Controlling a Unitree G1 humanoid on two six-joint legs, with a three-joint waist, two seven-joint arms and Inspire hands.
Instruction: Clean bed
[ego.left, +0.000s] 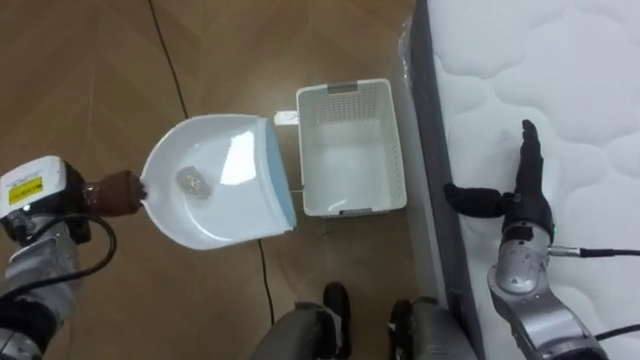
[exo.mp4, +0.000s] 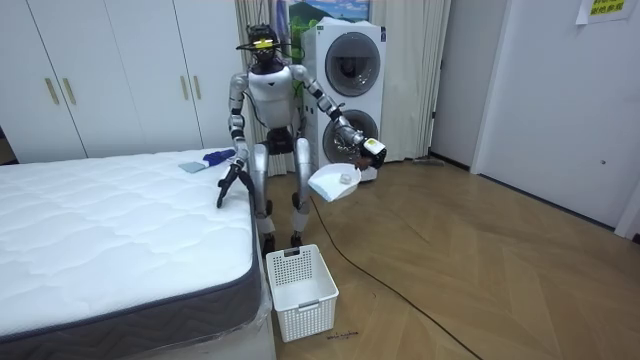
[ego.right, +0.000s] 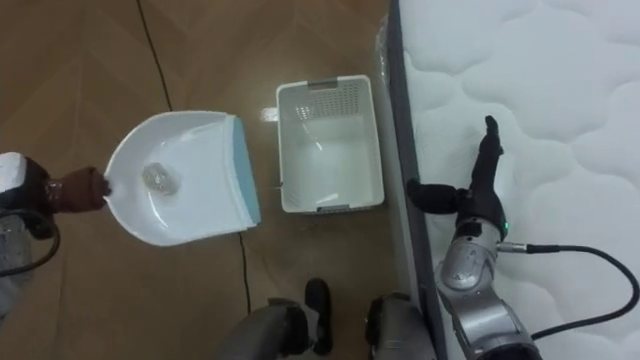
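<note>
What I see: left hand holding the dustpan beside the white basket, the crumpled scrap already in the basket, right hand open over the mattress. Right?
One detail is wrong. The left eye view shows the crumpled scrap lying in the dustpan, not the white basket. The rest holds: left hand grips the dustpan beside the basket, right hand open over the mattress.

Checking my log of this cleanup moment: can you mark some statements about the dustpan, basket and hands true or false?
1. The dustpan hangs over the floor beside the white basket. True.
2. The basket holds rubbish. False: it looks empty; a small crumpled piece lies in the dustpan.
3. The right hand is open at the mattress edge. True.
4. The left hand rests on the bed. False: it grips the dustpan's handle.
</note>
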